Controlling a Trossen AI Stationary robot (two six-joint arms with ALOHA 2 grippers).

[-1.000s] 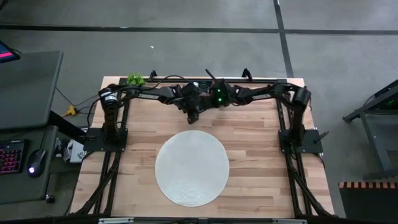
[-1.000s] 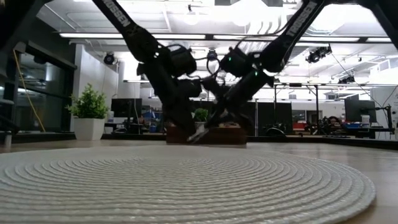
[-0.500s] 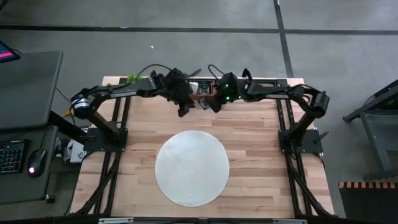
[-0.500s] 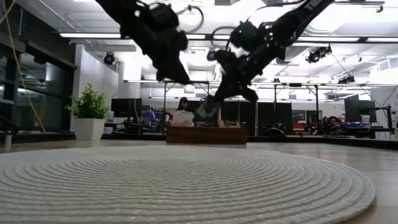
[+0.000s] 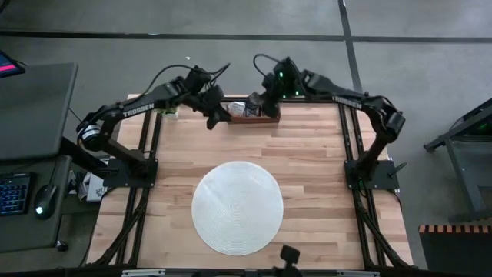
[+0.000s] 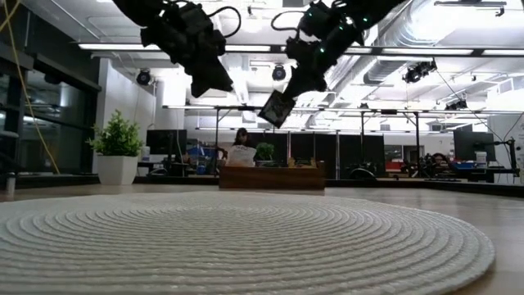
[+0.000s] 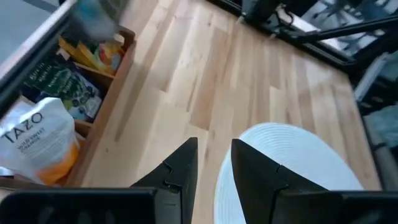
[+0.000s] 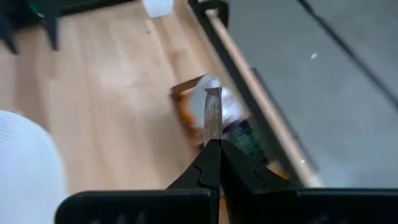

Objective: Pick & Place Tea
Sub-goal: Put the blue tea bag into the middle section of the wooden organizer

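One flat square sachet (image 6: 277, 108) (dark) in right pincer (image 6: 288, 92).

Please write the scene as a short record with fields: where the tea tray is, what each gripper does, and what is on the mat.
tray: wooden tray at the far edge of the table, sachets inside, one white and orange
right gripper: right gripper raised above the tray, jaws shut on a dark tea sachet that hangs below it
left gripper: left gripper raised beside the tray, jaws slightly apart, nothing between them
mat: round white woven mat near the table's front, no sachet on it
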